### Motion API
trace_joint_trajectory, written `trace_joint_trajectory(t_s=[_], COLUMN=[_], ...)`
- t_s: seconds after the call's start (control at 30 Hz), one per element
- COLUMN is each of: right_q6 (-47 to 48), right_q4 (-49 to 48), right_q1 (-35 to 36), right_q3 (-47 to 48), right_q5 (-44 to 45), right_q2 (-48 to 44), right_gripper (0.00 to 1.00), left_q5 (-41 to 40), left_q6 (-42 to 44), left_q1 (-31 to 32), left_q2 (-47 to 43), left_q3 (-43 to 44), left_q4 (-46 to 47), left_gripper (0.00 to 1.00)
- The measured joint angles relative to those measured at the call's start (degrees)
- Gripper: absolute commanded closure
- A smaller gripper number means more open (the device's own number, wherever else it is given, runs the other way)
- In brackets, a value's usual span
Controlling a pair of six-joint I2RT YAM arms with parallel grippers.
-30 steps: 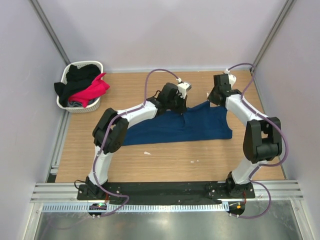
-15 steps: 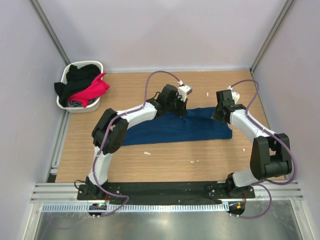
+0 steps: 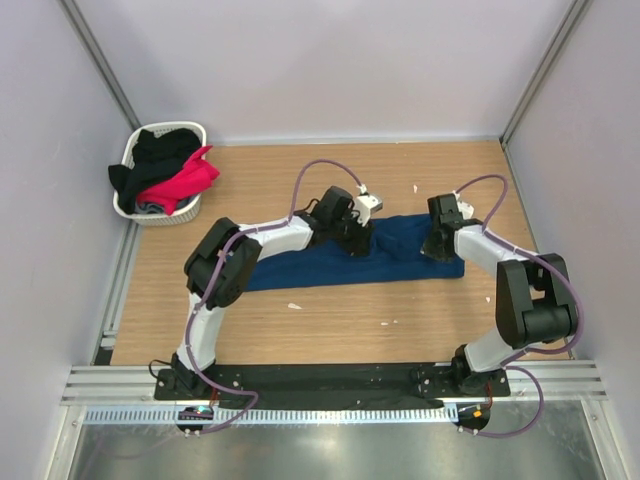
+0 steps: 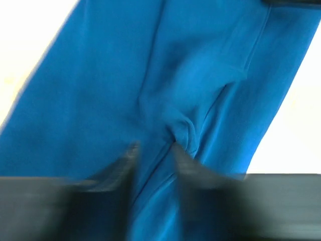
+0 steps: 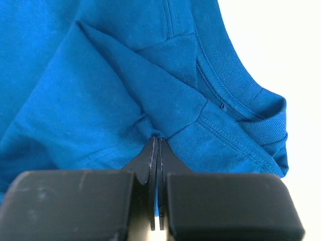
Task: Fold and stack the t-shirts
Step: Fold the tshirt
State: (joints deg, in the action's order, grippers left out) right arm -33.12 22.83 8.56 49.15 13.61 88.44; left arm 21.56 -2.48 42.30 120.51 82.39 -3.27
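A navy t-shirt [image 3: 300, 262] lies across the middle of the wooden table, folded into a long band. My left gripper [image 3: 358, 243] is low over its upper middle. In the left wrist view the left gripper [image 4: 154, 158] is blurred, its jaws open over a crease of the navy cloth [image 4: 100, 90]. My right gripper [image 3: 436, 243] rests on the shirt's right end. The right wrist view shows the right gripper [image 5: 156, 143] shut on a pinched fold of the navy t-shirt [image 5: 75, 100], next to the ribbed collar [image 5: 261, 108]. A pink t-shirt [image 3: 185, 180] and a black t-shirt [image 3: 160, 150] lie in the basket.
The white woven basket [image 3: 160, 217] stands at the table's far left corner. Small pale scraps [image 3: 295, 306] lie on the wood [image 3: 340, 330] in front of the shirt. Walls close in the table on the left, back and right.
Both grippers carried the shirt's far edge toward the near side and down, leaving the shirt a band about as wide as before. The left jaws have come apart; the right jaws stay shut.
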Motion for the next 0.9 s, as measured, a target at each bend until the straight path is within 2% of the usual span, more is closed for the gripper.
trace_joint_trajectory(t_s=[0.03, 0.1, 0.13, 0.23, 0.27, 0.33, 0.57, 0.73, 0.8, 0.9], right_q6=[0.11, 0.48, 0.83, 1.84, 2.14, 2.78, 3.15, 2.4, 1.81, 1.16], right_q4=[0.11, 0.48, 1.2, 3.41, 4.0, 4.94, 5.4, 2.12, 0.31, -2.56], right_q1=[0.0, -0.04, -0.11, -0.11, -0.11, -0.11, -0.11, 0.35, 0.63, 1.27], right_q3=[0.0, 0.13, 0.5, 2.73, 3.87, 5.84, 10.8, 10.56, 9.81, 8.09], right_q5=[-0.09, -0.83, -1.33, -3.32, -4.09, -5.46, -9.92, -14.47, -16.48, -20.15], right_q2=[0.15, 0.26, 0.26, 0.26, 0.17, -0.72, -5.84, -2.64, -0.46, 2.4], right_gripper=[0.99, 0.96, 0.88, 0.8, 0.73, 0.65, 0.62, 0.61, 0.57, 0.45], left_q5=[0.31, 0.52, 0.46, 0.09, -0.72, -1.95, -7.3, -10.43, -11.02, -11.78], left_q6=[0.42, 0.74, 0.68, 0.28, -0.11, -2.01, -14.23, -21.29, -22.69, -24.63], left_q1=[-0.09, -0.13, -0.2, -0.28, -0.33, -0.33, -0.61, -0.76, -0.76, -0.76], left_q2=[-0.13, -0.44, -0.79, -3.02, -4.28, -6.73, -12.24, -13.49, -14.4, -16.26], left_q3=[-0.7, -1.49, -1.73, -2.08, -2.08, -2.05, -0.72, -3.91, -6.05, -10.32], left_q4=[-0.13, -0.5, -0.72, -1.46, -1.53, -1.53, -1.33, -1.75, -2.16, -3.08], left_gripper=[0.33, 0.25, 0.25, 0.24, 0.24, 0.23, 0.28, 0.34, 0.34, 0.34])
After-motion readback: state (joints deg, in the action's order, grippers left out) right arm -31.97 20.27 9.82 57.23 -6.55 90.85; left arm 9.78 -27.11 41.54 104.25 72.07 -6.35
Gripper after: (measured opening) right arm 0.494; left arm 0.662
